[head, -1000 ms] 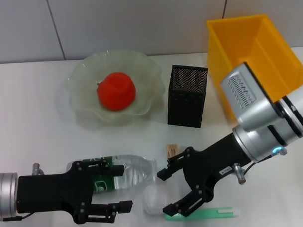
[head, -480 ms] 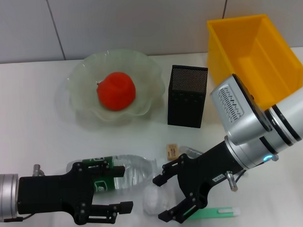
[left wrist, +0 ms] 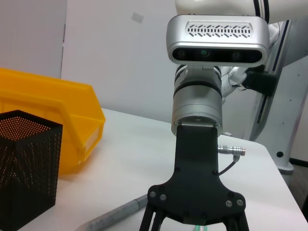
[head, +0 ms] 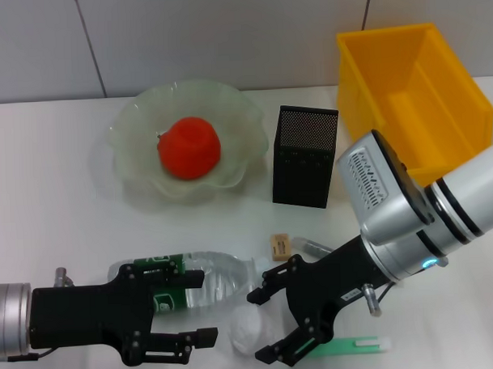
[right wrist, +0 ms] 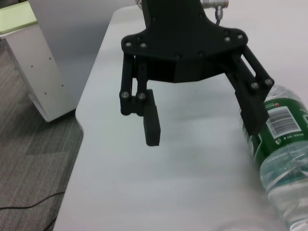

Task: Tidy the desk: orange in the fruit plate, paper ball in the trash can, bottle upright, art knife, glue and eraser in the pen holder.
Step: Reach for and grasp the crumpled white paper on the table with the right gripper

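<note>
We see both open grippers low over the near edge of the counter [head: 51, 167], facing each other.

The bottle [head: 203, 277] lies on its side, long axis left to right, cap toward our right gripper [head: 264, 323]. Our left gripper [head: 199, 308] spreads wide, one finger above the green label. The right gripper's fingers straddle the paper ball [head: 248, 332], just beside the bottle's cap.

White desk [head: 53, 215], fruit plate [head: 141, 184], pen holder [head: 305, 156], yellow bin [head: 365, 107], lying bottle [head: 213, 276], eraser [head: 280, 245], green glue stick [head: 357, 344]
</note>
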Robot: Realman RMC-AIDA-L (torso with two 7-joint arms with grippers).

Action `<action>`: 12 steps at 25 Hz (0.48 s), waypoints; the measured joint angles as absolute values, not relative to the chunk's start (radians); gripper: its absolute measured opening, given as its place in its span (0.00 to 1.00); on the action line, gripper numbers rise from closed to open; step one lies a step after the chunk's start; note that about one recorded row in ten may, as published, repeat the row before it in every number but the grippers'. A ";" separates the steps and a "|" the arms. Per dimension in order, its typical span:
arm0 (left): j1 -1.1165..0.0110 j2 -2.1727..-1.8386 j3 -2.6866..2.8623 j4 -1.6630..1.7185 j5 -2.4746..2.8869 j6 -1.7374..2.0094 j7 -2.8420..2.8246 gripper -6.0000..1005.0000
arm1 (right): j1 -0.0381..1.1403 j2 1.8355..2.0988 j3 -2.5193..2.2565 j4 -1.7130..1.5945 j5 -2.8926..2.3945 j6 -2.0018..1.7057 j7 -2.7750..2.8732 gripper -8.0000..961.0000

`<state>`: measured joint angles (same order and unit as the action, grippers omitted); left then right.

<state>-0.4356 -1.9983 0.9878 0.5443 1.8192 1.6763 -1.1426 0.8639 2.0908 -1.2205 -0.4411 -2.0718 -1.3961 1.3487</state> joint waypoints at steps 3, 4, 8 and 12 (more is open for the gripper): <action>-0.435 -1.999 0.988 0.545 1.819 1.676 -1.143 0.81 | 0.863 2.091 -1.245 -0.441 -2.050 -1.384 1.348 0.81; -0.436 -1.999 0.988 0.545 1.819 1.676 -1.143 0.81 | 0.862 2.091 -1.254 -0.441 -2.042 -1.380 1.348 0.81; -0.436 -1.999 0.988 0.545 1.817 1.676 -1.145 0.81 | 0.860 2.091 -1.262 -0.440 -2.035 -1.369 1.348 0.74; -0.437 -1.999 0.988 0.545 1.814 1.677 -1.146 0.81 | 0.860 2.091 -1.263 -0.440 -2.035 -1.365 1.348 0.66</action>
